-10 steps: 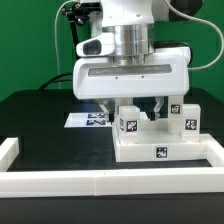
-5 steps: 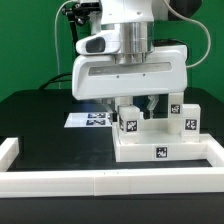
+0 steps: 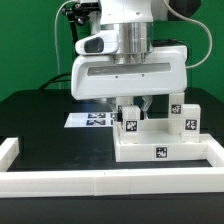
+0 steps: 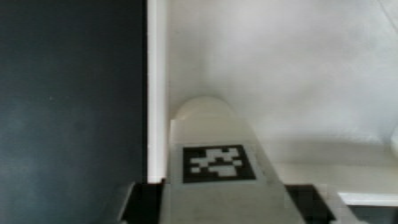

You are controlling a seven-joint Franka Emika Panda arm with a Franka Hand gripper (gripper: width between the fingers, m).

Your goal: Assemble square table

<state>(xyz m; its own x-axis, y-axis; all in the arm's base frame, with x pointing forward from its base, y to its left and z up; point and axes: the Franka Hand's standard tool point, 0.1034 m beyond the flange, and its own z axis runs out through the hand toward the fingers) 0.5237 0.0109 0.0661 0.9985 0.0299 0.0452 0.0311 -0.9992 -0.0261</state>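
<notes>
The jaws stand astride a tagged leg on the square top; they grip it. In the wrist view the leg sits between both fingertips. Two more legs stand at the top's right. The top rests on the dark surface, inside the border rail, with the marker board far left.

The arm reaches straight down, its end effector pointing at the work, fingers partly closed.
</notes>
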